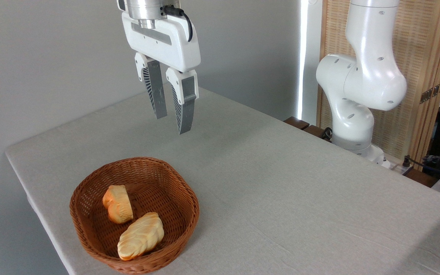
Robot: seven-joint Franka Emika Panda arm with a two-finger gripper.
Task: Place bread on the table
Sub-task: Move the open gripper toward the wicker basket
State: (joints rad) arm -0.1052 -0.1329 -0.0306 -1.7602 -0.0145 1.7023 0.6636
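Note:
The bread [117, 204], a short orange-golden piece with a ridged top, lies inside a brown wicker basket [90, 198] near the table's front left corner. The table [281, 191] is covered in light grey-beige cloth. My gripper [172, 124] hangs high above the table, behind and to the right of the basket. Its fingers are wide open with nothing between them, and it touches nothing.
A longer, paler ridged loaf [141, 235] lies in the same basket in front of the bread. The arm's white base [357, 95] stands beyond the table's far right edge. A grey wall lies behind, and cables rest at the right.

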